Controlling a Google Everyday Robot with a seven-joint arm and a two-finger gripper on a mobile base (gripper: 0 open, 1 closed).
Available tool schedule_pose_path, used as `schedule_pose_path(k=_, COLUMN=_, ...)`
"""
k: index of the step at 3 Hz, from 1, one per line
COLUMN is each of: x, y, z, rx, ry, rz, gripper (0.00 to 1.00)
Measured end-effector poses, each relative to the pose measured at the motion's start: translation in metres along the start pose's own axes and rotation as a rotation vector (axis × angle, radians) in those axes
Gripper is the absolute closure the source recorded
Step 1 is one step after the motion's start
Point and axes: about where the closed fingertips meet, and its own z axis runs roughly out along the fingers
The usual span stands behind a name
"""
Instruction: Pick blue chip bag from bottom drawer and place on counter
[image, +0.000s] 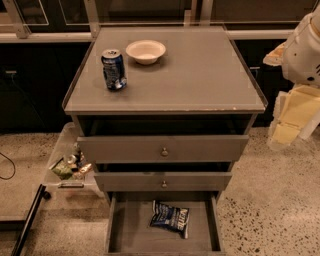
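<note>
The blue chip bag (170, 218) lies flat on the grey floor of the bottom drawer (116, 235), which is pulled out; the bag is right of the drawer's middle. The counter (200, 75) is the flat grey top of the cabinet. My gripper (291, 131) hangs at the far right of the view, beside the cabinet's right side and higher than the counter. It is well above and to the right of the bag and touches nothing.
A blue-and-silver soda can (114, 69) and a white bowl (145, 51) stand on the counter's left side. The two upper drawers (164, 149) are partly pulled out above the bottom drawer. A clear bin with small items (70, 165) sits on the floor at the left.
</note>
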Motion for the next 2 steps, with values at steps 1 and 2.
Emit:
schedule_pose_path(k=1, x=0.0000, y=0.0000, z=-0.0001, rx=0.000, ry=-0.001, rz=0.000, gripper=0.00)
schedule_pose_path(k=2, x=-0.0018, y=0.0005, z=-0.0024, rx=0.006, ry=-0.028, rz=-0.006, gripper=0.00)
